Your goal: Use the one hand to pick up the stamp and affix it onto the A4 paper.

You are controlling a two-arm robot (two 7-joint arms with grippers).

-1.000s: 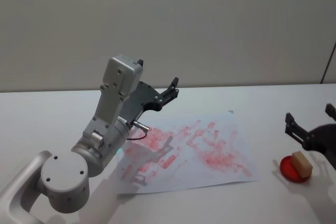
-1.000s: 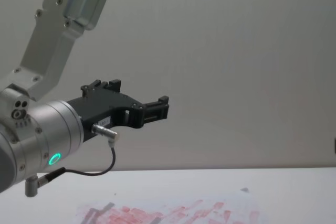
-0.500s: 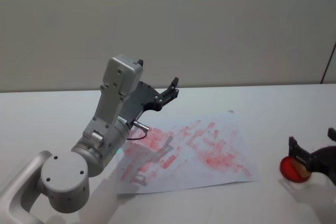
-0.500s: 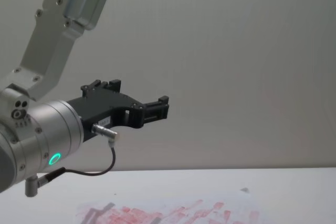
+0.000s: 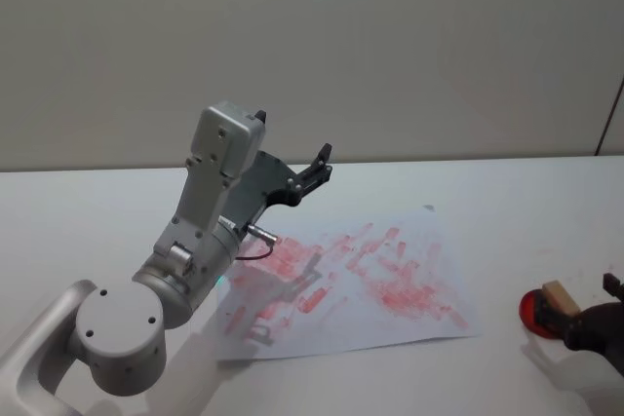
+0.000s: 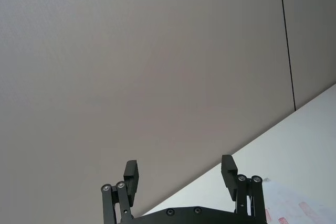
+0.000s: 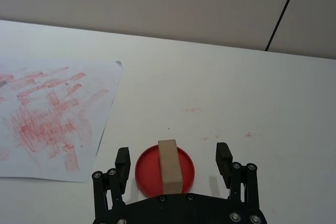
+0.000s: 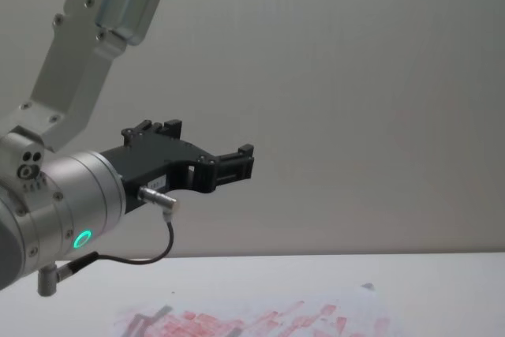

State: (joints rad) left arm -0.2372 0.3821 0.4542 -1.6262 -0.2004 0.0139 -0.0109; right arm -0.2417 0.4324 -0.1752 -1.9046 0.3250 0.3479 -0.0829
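Table: white, plain, spanning the lower half of the head view below a grey wall.

Left arm: silver-grey, rising from the lower left of the head view and filling the left side of the chest view. A green ring glows on its wrist. It is held raised above the left part of the sheet.

A4 paper: white sheet lying flat at the centre of the head view, covered in smeared rows of small red rectangular prints. It also shows along the bottom edge of the chest view and at the left of the right wrist view.

Left gripper: black, fingers spread wide with nothing between them, pointing toward the wall.

Right gripper: black, at the lower right corner of the head view. Its fingers are apart, one on each side of the stamp, with a gap showing on both sides.

Ink pad: round, red, resting on the table at the lower right of the head view, apart from the sheet's right edge.

Stamp: small tan wood-like block standing on the ink pad, between the right gripper's fingers and not touched by them.
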